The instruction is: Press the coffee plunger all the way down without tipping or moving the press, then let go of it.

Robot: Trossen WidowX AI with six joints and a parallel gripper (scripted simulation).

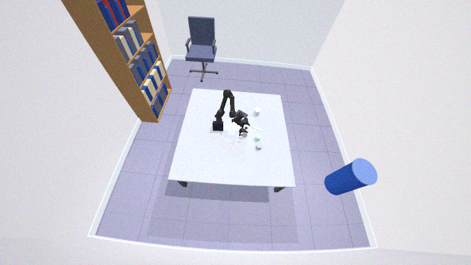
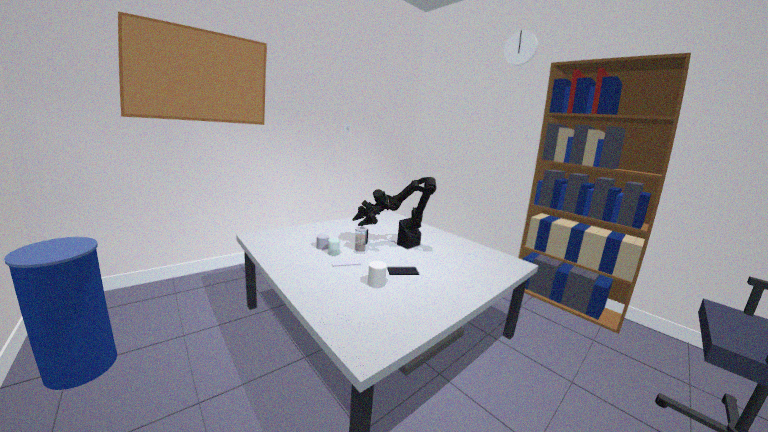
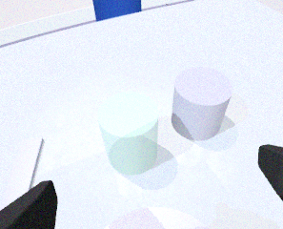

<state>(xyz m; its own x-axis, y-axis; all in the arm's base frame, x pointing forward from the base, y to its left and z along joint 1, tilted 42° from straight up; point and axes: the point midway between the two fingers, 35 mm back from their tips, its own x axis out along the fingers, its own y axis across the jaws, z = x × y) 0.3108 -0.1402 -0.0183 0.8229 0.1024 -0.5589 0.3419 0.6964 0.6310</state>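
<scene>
Item: white table point(image 1: 225, 168) point(image 2: 430, 314) point(image 3: 84, 72), bearing all below.

Item: black arm point(image 1: 232, 105) point(image 2: 421, 209), reaching over the coffee press.

Item: gripper point(image 1: 245, 128) point(image 2: 357, 222) point(image 3: 162, 174), fingers spread wide, nothing between them; tips above the press.

Item: coffee press point(image 1: 245, 134) point(image 2: 360, 239), clear-walled, brownish contents; upright on the table, beneath the gripper. Plunger depth cannot be told.

Item: white cylinder point(image 1: 257, 111) point(image 2: 377, 273), standing well apart from the press, near a flat dark slab point(image 1: 245, 113) point(image 2: 403, 271).

Item: lilac cylinder point(image 1: 259, 146) point(image 2: 322, 241) point(image 3: 200, 105) and mint cylinder point(image 1: 257, 137) point(image 2: 334, 246) point(image 3: 131, 138), upright, near each other.

Item: slim pale stick point(image 1: 256, 128) point(image 2: 346, 264) point(image 3: 36, 162), lying flat.

Step in hand, by judgement: the letting-go, if the plunger is fully down. Next move: withdraw straight up, fingers wide, lest one snag the knob and drag or tip the press.
</scene>
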